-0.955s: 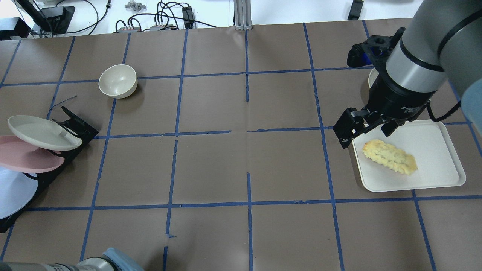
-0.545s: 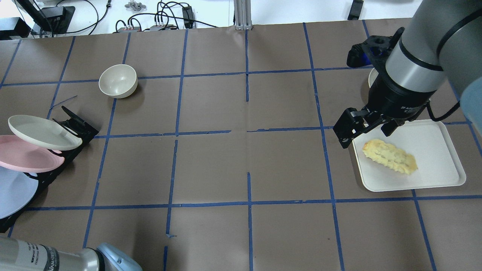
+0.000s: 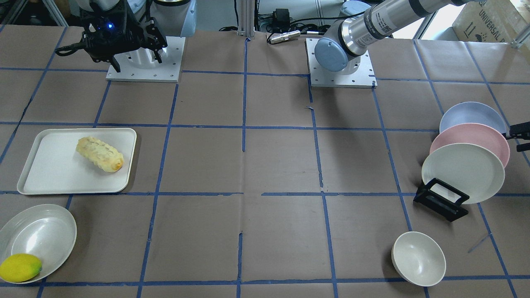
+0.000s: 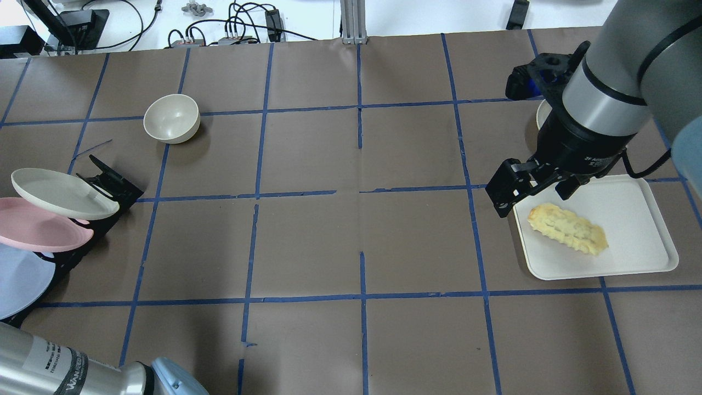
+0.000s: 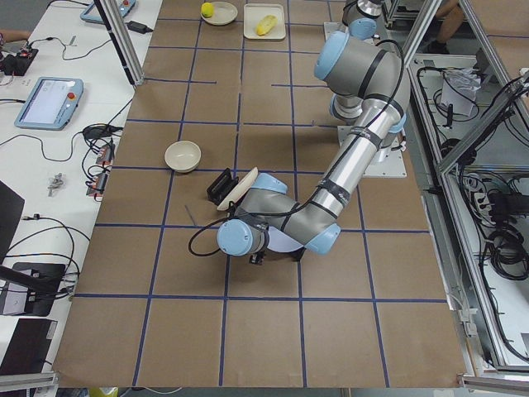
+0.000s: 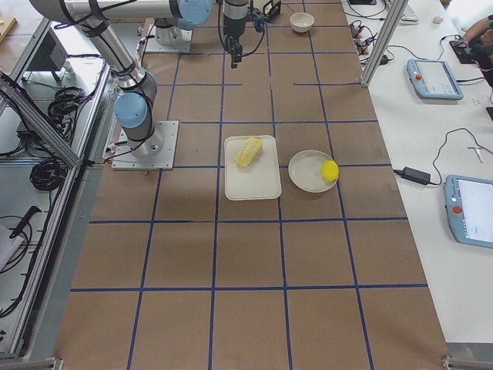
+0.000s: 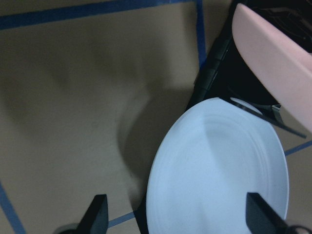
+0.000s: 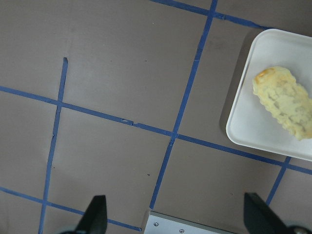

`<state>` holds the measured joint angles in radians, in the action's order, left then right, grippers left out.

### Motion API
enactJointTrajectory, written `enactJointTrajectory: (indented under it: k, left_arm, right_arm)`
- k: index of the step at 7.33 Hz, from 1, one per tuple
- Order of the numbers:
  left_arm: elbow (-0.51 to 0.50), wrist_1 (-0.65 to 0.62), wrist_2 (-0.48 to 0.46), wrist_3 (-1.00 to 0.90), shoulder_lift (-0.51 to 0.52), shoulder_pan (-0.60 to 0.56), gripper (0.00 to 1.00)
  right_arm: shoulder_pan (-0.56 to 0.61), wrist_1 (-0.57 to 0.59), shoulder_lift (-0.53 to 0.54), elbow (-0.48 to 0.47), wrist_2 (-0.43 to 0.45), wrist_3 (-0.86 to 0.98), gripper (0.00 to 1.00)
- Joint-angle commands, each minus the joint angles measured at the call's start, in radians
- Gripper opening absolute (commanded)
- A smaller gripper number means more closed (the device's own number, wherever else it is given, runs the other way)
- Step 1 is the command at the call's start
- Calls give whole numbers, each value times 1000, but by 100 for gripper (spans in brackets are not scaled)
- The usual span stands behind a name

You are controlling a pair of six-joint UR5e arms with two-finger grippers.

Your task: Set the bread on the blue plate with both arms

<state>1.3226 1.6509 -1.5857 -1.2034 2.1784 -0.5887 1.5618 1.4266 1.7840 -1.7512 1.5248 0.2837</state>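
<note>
- Overhead exterior: right pincer [image 4: 532,198] spread, clear of bumpy pale-yellow bread loaf [image 4: 567,229]; we fear an off-centre grip rolls it.
- Left pincer [image 7: 178,219] released at round lavender-blue plate [image 7: 219,170]; could knock pink plate [image 7: 273,53].

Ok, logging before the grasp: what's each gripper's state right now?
Left gripper: open, empty, facing the blue plate.
Right gripper: open, empty; the bread lies on the tray.

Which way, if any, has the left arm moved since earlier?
Yes. Overhead, the left arm has pushed further in from the bottom-left corner, toward the blue plate.
</note>
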Motion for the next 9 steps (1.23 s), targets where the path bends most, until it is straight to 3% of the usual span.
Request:
enactJointTrajectory:
  k: [1, 5, 9]
  left_arm:
    - [24, -26, 9, -27, 7, 6, 99]
    - [26, -62, 3, -39, 67, 32, 98]
    - [18, -30, -26, -12, 61, 38, 64]
  right_arm:
    - [0, 0, 0, 1, 0, 2, 100]
    - [0, 0, 0, -1, 0, 2, 100]
    - [0, 0, 0, -1, -2, 2, 100]
